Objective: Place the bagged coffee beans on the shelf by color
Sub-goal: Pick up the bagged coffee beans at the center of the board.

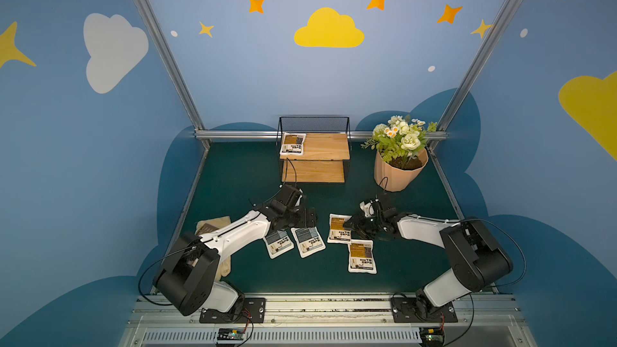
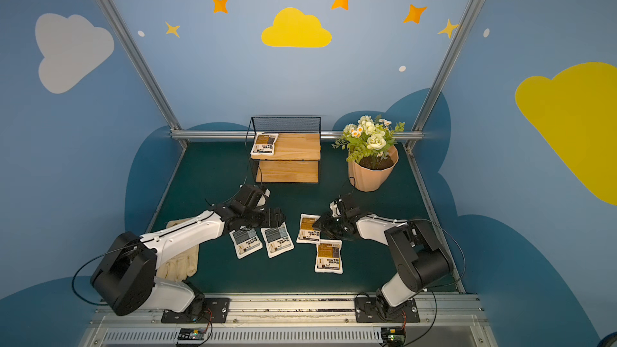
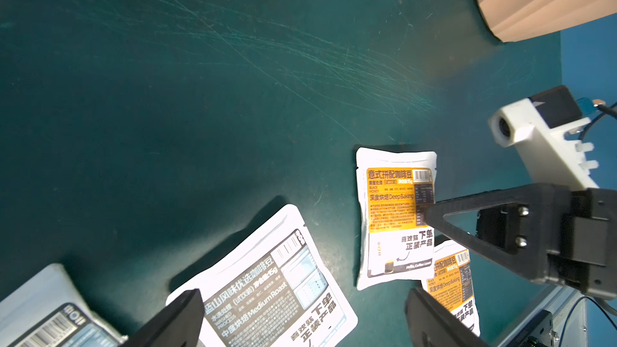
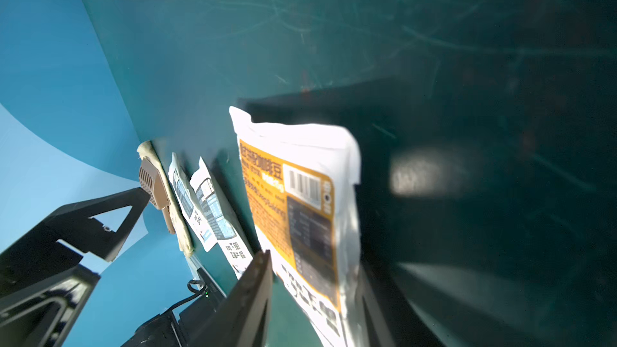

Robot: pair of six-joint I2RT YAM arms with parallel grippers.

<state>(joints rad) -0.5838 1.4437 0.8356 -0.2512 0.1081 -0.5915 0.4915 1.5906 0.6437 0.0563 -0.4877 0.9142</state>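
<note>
The dark green mat is scuffed and mostly bare between the jaws and the shelf beyond them. There, a shelved orange pouch sits at the upper board's end nearer the left arm. The right gripper pinches the facing edge of a second orange pouch. A third orange pouch lies just beside its fingers. The left gripper hangs spread and empty over the grey-blue pouches.

A tan ribbed flower pot holding white and green flowers stands at the far right of the dark green tabletop. Cream gloves lie near its left edge. Blue walls carry painted clouds and stars.
</note>
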